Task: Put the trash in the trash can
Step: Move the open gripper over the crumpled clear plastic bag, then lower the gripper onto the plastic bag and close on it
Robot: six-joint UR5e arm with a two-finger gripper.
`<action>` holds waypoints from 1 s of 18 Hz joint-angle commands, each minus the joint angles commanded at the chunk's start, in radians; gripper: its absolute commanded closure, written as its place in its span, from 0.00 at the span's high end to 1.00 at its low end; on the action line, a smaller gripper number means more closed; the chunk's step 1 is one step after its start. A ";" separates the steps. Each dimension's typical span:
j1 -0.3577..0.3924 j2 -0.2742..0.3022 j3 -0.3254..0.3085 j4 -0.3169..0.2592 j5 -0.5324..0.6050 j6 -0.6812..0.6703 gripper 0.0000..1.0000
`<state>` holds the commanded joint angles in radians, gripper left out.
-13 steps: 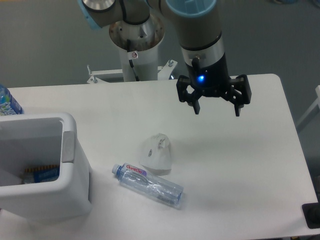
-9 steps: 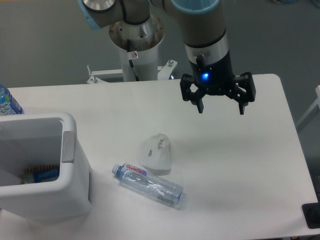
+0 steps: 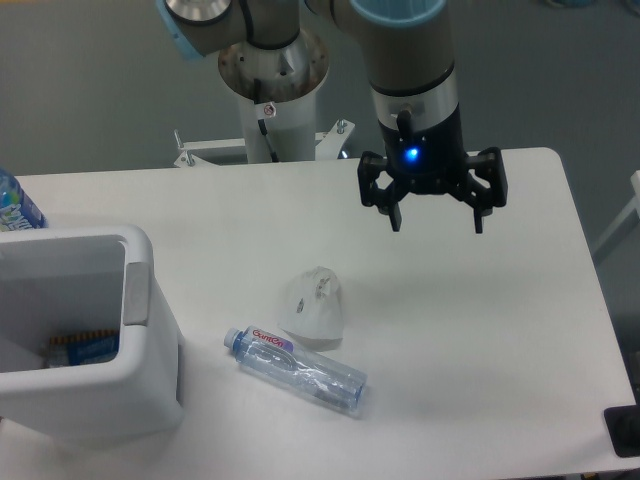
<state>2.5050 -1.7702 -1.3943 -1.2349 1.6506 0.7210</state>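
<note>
The crumpled white paper wad (image 3: 313,307) lies on the white table near its middle. The crushed clear bottle (image 3: 297,369) with blue cap and red-white label lies just in front of it, cap to the left. The white trash can (image 3: 150,330) with a grey patch on its rim stands at the front left. My gripper (image 3: 435,220) hangs open and empty above the table, up and to the right of the wad, well apart from it.
A blue-labelled bottle (image 3: 15,205) stands at the far left edge behind the bin. Some items lie inside the bin (image 3: 85,348). The arm's base (image 3: 272,90) stands behind the table. A dark object (image 3: 622,430) sits at the front right corner.
The gripper shifted slightly right, then settled back a little left. It stays open. The wad and bottle have not moved.
</note>
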 joint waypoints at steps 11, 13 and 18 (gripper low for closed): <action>-0.049 -0.032 -0.205 0.084 0.008 -0.031 1.00; -0.051 -0.043 -0.254 0.129 0.008 0.011 1.00; -0.066 -0.080 -0.362 0.215 0.008 0.074 1.00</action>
<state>2.4391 -1.8500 -1.7562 -1.0201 1.6582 0.7946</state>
